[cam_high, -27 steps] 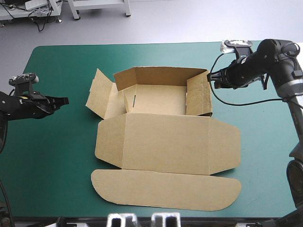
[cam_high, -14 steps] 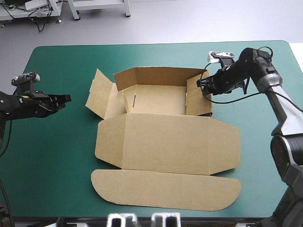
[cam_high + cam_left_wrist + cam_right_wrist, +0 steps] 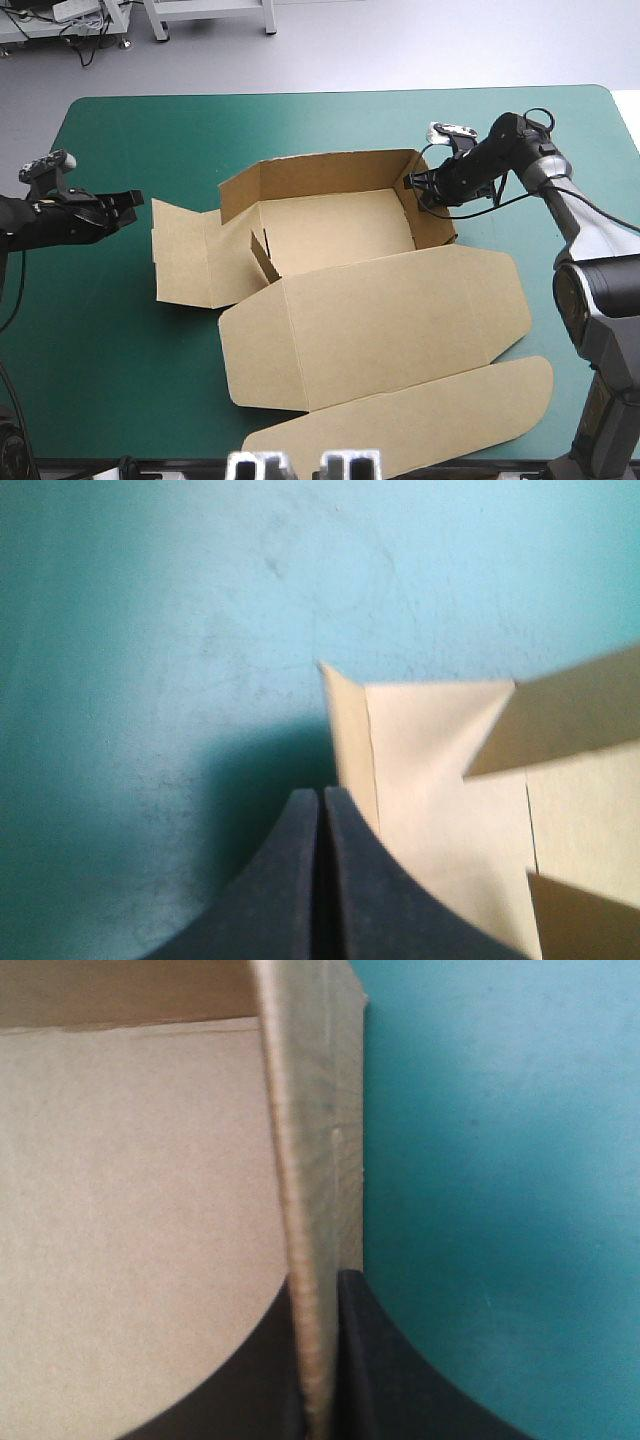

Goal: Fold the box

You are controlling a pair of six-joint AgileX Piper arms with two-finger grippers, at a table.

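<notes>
While R gripper (image 3: 420, 186) pinched the right wall of the box (image 3: 345, 235), mid-table, L gripper (image 3: 130, 201) sat empty, fingers together, near the flat left flap (image 3: 185, 255); best was a firm hold w/o twisting, then lifting that flap.

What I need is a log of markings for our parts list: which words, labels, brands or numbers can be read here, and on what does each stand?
None: no word, number or sign can be read in any view.
The box is plain brown board on every face that shows.
The teal-green cover bears no marking.
The right claw, shut on the box's wall, and the shut left claw show no label.
</notes>
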